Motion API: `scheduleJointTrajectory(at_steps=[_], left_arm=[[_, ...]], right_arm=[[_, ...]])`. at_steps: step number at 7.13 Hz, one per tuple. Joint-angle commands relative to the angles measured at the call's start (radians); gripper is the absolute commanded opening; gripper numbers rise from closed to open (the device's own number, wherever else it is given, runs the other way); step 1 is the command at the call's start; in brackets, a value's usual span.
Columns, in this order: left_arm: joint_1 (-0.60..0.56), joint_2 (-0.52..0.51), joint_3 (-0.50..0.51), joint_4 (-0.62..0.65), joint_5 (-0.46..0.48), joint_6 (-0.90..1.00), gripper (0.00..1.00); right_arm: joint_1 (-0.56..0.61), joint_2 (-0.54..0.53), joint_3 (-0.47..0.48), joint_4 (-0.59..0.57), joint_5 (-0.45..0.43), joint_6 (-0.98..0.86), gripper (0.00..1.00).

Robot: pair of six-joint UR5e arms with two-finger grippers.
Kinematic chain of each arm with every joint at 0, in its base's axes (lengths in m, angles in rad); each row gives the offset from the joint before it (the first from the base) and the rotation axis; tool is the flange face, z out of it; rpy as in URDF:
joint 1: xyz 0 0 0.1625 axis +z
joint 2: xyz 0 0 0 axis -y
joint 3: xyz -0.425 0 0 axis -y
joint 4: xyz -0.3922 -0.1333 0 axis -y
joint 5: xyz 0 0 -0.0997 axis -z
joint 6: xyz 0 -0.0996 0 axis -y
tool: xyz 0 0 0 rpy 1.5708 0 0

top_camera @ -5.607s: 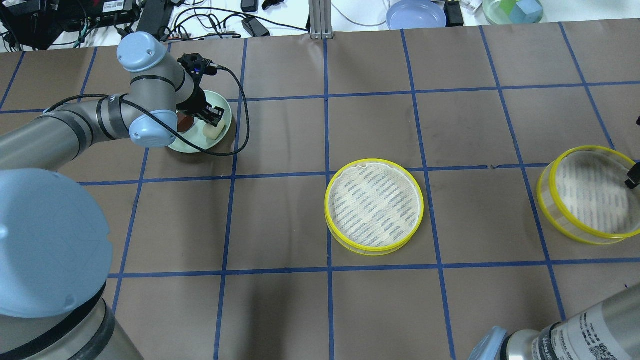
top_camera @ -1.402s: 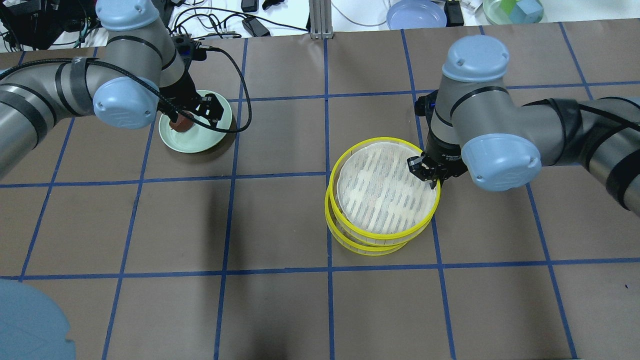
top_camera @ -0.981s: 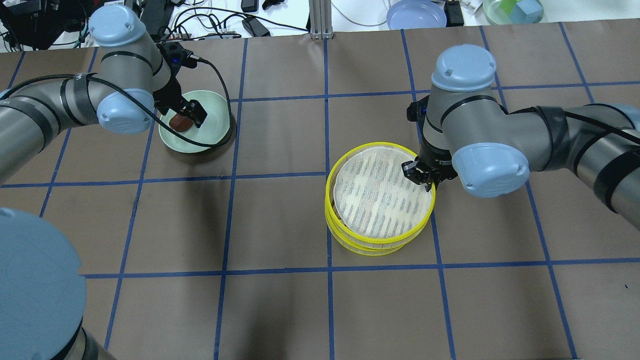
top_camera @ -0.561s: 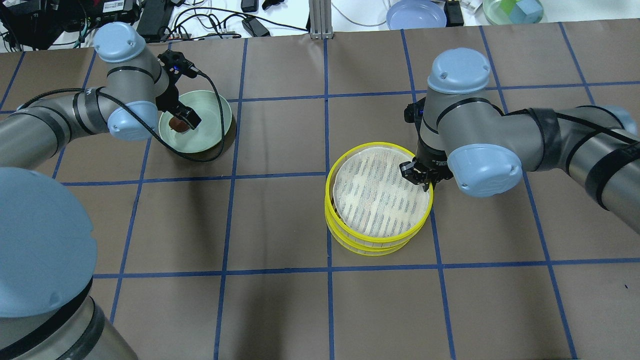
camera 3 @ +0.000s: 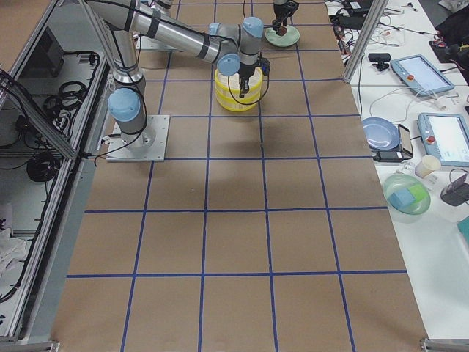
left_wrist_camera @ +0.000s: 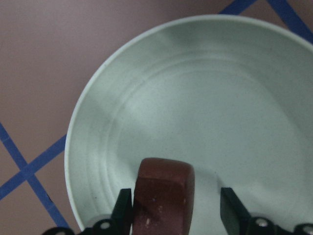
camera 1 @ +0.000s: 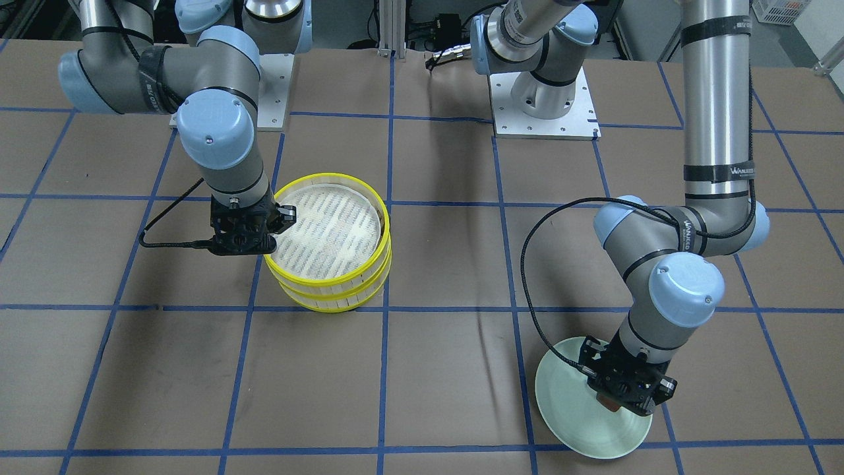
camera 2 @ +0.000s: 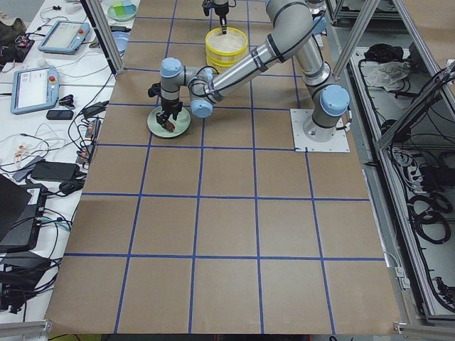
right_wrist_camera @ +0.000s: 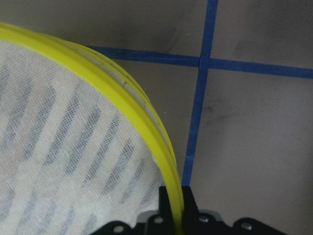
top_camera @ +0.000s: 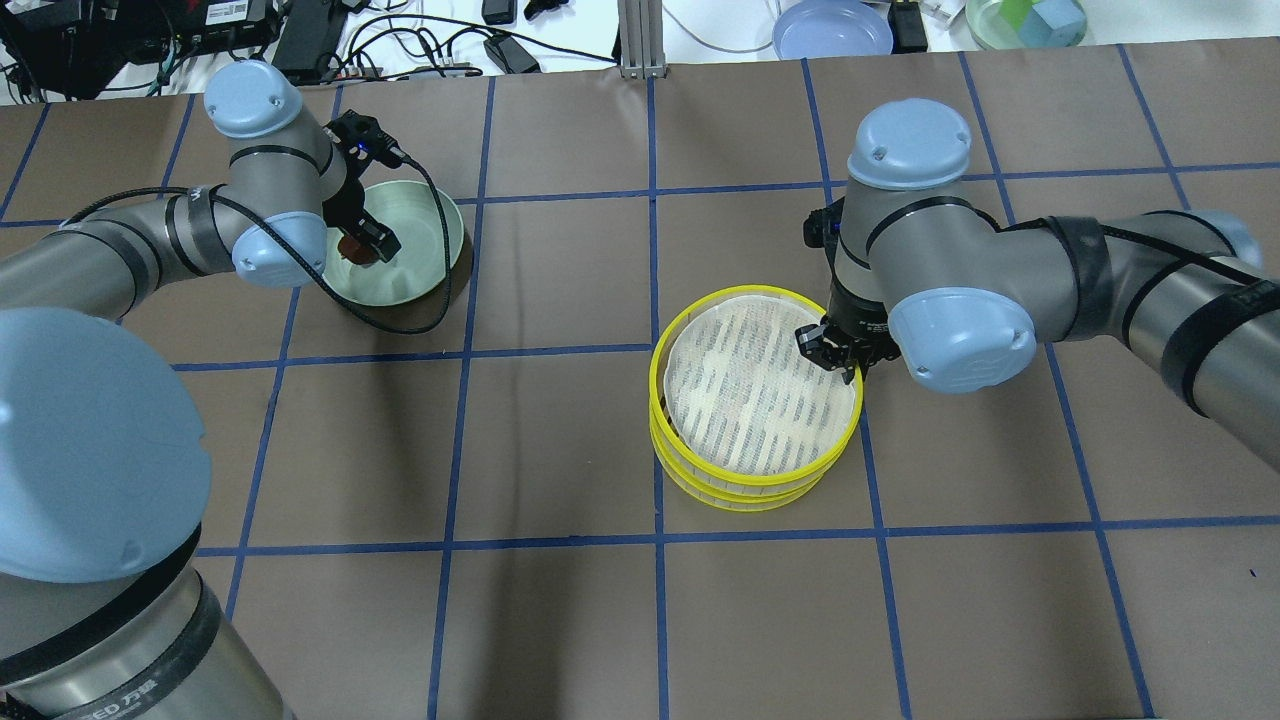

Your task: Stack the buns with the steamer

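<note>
Two yellow-rimmed steamer trays stand stacked mid-table, the upper steamer (top_camera: pixel 755 385) (camera 1: pixel 330 227) sitting slightly askew on the lower steamer (top_camera: pixel 740 495). My right gripper (top_camera: pixel 840 362) (right_wrist_camera: pixel 175 205) is shut on the upper tray's yellow rim. The dark reddish-brown bun (left_wrist_camera: pixel 164 196) (top_camera: pixel 352 248) lies on the pale green plate (top_camera: pixel 415 250) (camera 1: pixel 567 402). My left gripper (left_wrist_camera: pixel 177 205) (top_camera: pixel 362 243) is open and straddles it, one finger touching the bun and the other standing apart. The cream-white bun is hidden.
Beyond the table's far edge sit a blue plate (top_camera: pixel 832 27), a glass bowl with coloured blocks (top_camera: pixel 1025 22), cables (top_camera: pixel 440 50) and a metal post (top_camera: pixel 638 40). The left arm's cable loops over the plate's near side.
The cream bun has left the plate. The right gripper carried the second steamer from the far right onto the first and eased it left. The left gripper shifted over the brown bun.
</note>
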Motion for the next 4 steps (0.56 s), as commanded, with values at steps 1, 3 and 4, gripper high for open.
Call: scheduleJointTrajectory(at_steps=[1,3,4], left_arm=[[0.010,-0.004,0.001,0.001,0.003,0.001,0.00],[0.018,0.028,0.004,0.001,-0.002,-0.127,0.00],[0.016,0.048,0.004,0.002,-0.003,-0.181,0.00]], right_arm=[[0.011,0.002,-0.002,0.000,0.000,0.006,0.00],[0.016,0.006,-0.002,0.000,0.000,0.005,0.00],[0.016,0.008,-0.002,0.001,-0.003,0.005,0.23]])
